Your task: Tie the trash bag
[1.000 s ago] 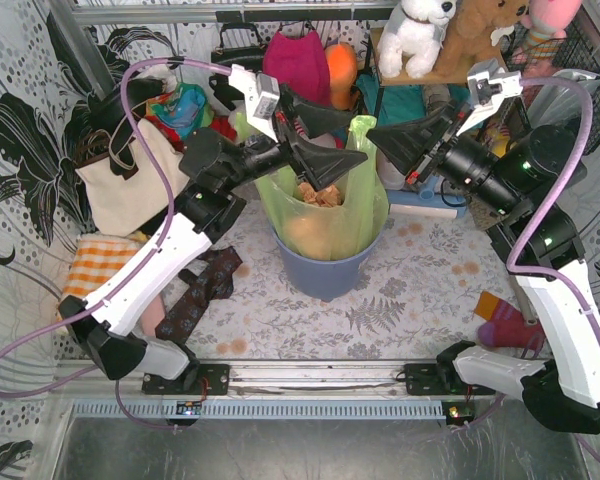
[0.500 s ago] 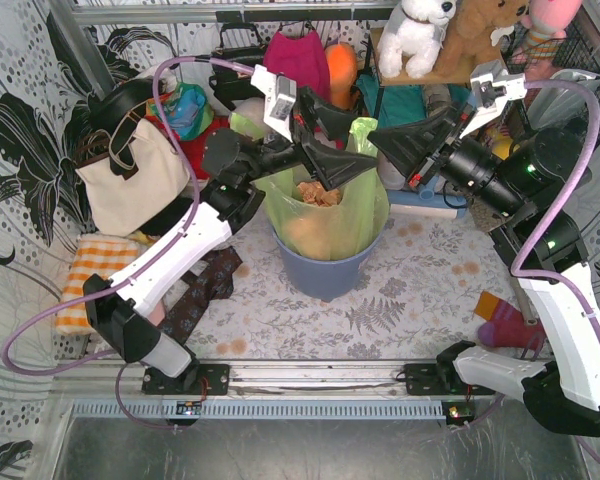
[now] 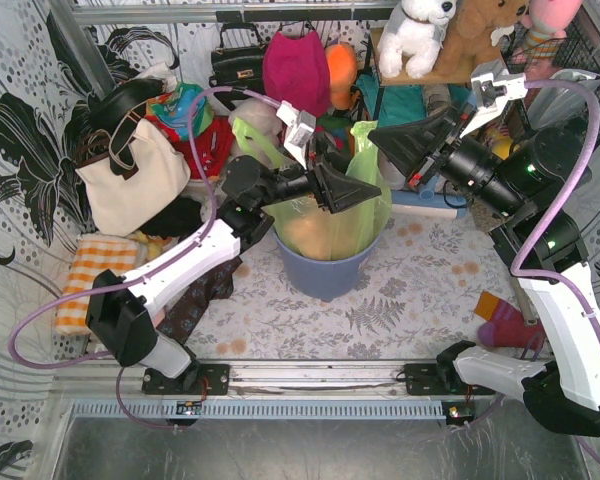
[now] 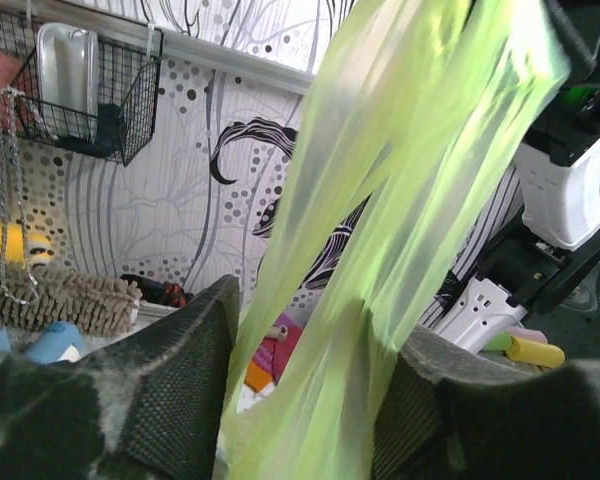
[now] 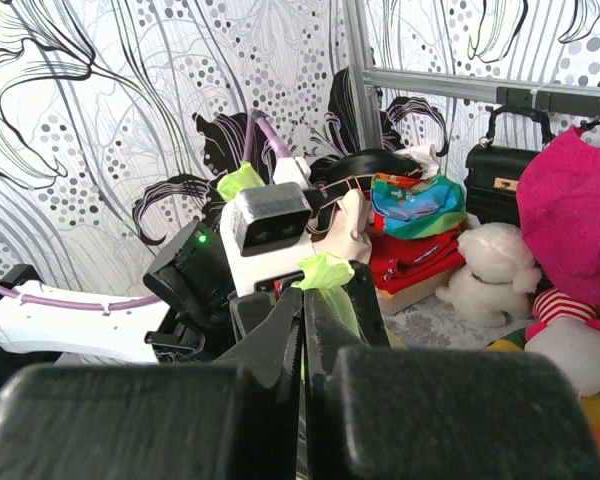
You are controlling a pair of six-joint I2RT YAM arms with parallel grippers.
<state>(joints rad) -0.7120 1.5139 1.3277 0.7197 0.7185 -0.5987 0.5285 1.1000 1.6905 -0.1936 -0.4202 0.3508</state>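
Step looks like flap-gathering: trash bag (image 3: 330, 225) sits in blue bin (image 3: 325, 272) mid-table, your R gripper (image 3: 373, 133) is pinched tight on its raised far-right flap, and L gripper (image 3: 372, 192) straddles that strip half-wide, so next prob. close L fully, then cross flaps w/o tearing.

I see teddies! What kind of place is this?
Probably a robot test booth dressed like a cluttered room: robot arms bolted to a metal rail, wallpapered panels, with a white plush dog and black handbag behind.
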